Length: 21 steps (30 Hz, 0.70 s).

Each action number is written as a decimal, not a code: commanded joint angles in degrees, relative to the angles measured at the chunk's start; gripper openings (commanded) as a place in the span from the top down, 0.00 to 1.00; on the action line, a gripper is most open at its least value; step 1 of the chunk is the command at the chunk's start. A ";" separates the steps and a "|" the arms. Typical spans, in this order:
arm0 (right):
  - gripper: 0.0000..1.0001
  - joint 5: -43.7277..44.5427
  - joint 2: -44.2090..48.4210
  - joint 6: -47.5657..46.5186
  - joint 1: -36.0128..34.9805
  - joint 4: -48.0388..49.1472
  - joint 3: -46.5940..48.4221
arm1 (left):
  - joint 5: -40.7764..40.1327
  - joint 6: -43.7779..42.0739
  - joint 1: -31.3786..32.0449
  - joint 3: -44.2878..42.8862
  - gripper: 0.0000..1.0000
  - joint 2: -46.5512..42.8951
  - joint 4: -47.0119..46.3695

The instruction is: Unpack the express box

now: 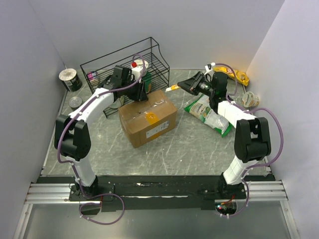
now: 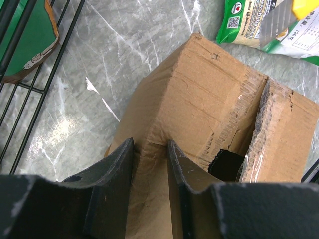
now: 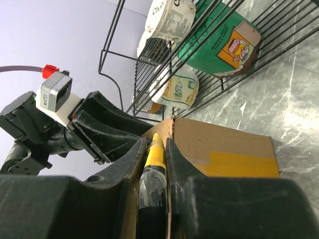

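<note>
The box (image 1: 149, 119) sits mid-counter (image 1: 189, 149), just in front of the wire rack (image 1: 99, 64). The left arm reaches over its far-left corner, with the left pincer (image 2: 149, 144) pointing down, narrow and clamped on a cardboard flap. The right arm bends leftward with the right pincer (image 3: 155, 143) level beside the box's far side, squeezing a yellow-tipped black tool (image 3: 155, 162).

Between the fingers of my black left end effector (image 2: 150, 144) I see the brown corrugated express box (image 1: 147, 117), with a yellow-orange label (image 1: 152, 117) on top. My black right end effector (image 3: 154, 142) grips a yellow-and-black slim tool (image 3: 155, 159). Beneath both, the desk (image 1: 189, 144) is grey marble veined white. Beyond them, a black wire rack (image 1: 158, 62) holds a green carton (image 3: 219, 47).
</note>
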State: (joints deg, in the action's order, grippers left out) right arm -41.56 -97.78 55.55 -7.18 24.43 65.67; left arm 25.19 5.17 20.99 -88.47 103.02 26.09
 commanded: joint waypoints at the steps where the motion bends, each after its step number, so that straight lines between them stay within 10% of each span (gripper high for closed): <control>1: 1.00 1.04 -1.28 -1.49 -0.29 2.04 2.62 | 0.04 -0.51 1.51 -0.39 0.99 2.71 4.76; 21: 1.00 0.78 -0.75 -5.10 -0.73 0.27 0.25 | -0.40 -0.07 1.51 -0.83 0.99 3.59 4.59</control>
State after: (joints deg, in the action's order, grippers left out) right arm -40.99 -99.48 51.90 -7.38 23.09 65.67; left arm 25.47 5.21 21.17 -89.27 103.77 26.37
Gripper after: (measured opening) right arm 0.239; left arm 0.354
